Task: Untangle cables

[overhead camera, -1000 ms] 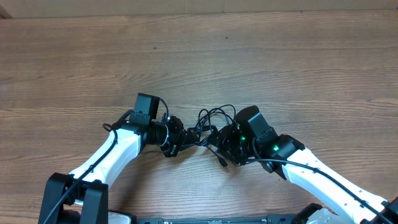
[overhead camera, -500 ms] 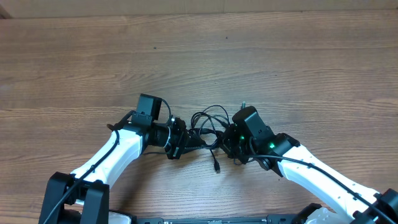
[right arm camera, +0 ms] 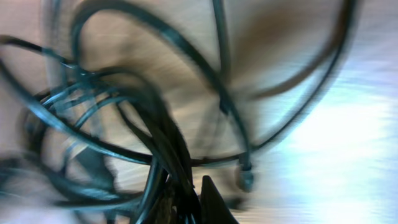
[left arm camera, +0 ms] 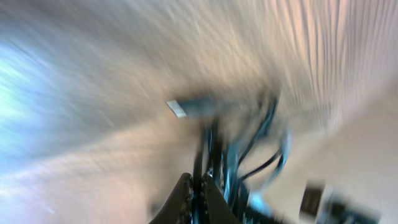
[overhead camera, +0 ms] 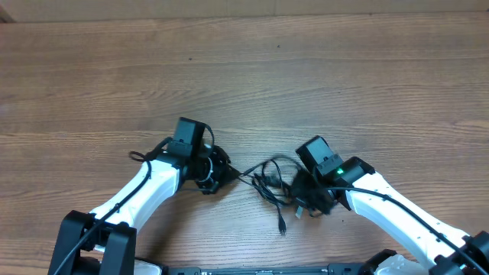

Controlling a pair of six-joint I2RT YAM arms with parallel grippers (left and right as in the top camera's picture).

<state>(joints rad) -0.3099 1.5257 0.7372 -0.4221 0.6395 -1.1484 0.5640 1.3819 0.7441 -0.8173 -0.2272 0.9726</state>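
A tangle of thin black cables (overhead camera: 269, 182) hangs above the wooden table between my two arms, with one plug end (overhead camera: 282, 228) trailing toward the front. My left gripper (overhead camera: 221, 174) is shut on a cable strand at the tangle's left side; the blurred left wrist view shows the strand (left arm camera: 198, 168) pinched between its fingers (left arm camera: 194, 190) and a silver plug (left arm camera: 180, 107) beyond. My right gripper (overhead camera: 303, 197) is shut on a bundle of cable strands (right arm camera: 168, 149) at the tangle's right side, between its fingers (right arm camera: 189, 202).
The wooden table (overhead camera: 321, 84) stretches far behind the arms. Both white arms reach in from the front edge, left (overhead camera: 141, 195) and right (overhead camera: 390, 214). A small black plug (right arm camera: 246, 179) hangs near the right fingers.
My right gripper has pulled to the right and toward the front with its strands. The tangle has stretched out and flattened, and a plug end has swung down toward the front. My left gripper stayed nearly still.
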